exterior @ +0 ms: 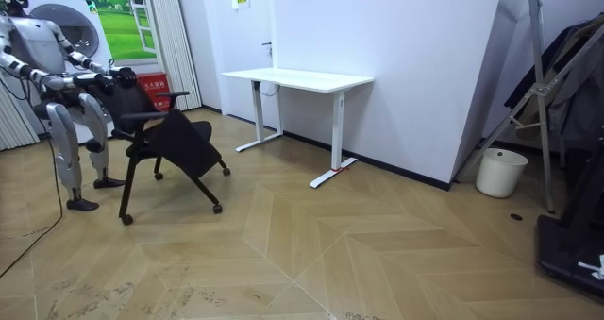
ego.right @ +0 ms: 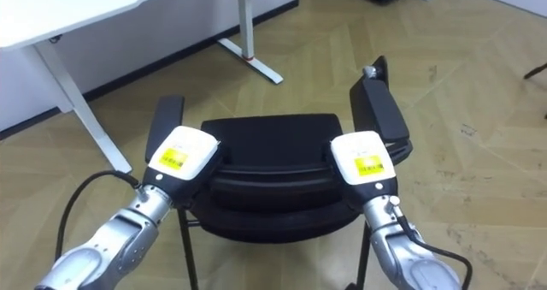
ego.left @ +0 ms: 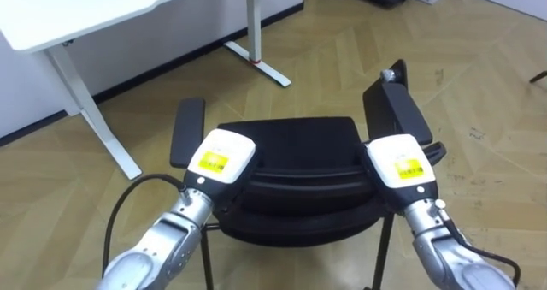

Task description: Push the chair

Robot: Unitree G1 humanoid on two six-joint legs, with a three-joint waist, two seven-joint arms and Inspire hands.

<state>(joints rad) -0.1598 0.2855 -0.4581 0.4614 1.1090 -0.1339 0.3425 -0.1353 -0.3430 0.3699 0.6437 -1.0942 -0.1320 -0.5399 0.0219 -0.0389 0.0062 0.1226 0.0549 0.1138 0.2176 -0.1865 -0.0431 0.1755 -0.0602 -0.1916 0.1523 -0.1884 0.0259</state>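
**Entry: chair, black, two armrests, on castors.**
- Location: on the wood floor directly in front of the robot, with its back turned to the robot.
- The white desk lies ahead and to the robot's left. In the room view it is well apart from the chair, with bare floor between them.

**Left hand.**
- It is set on the top edge of the backrest toward the left corner, just inside the left armrest.
- The back of the hand faces up. The fingers pass over the far side of the rail and are hidden, so I cannot tell whether they curl round it or lie flat.

**Right hand.**
- It sits at the matching spot on the right corner, beside the right armrest.
- Its fingers are hidden in the same way, so I cannot tell their state.

**Robot.** It stands upright close behind the chair at the room view's left, with both arms reaching forward.

**Also present.** A white bin stands by the wall at the room view's right, far from the chair.

**Step in hand (my judgement).** The push is at an early stage, since the chair is well short of the desk.

**Handling notes.**
- Press evenly with both hands, or the castors will likely swing the chair to one side.
- Both hands bear high on the backrest, far above the castors, so a sharp shove could tip the chair forward. A slow, steady walking push suits it better.
- If the desk is the goal, steer left gradually and line the seat up between the desk legs.
- Watch the armrests as they come near the desk's edge.
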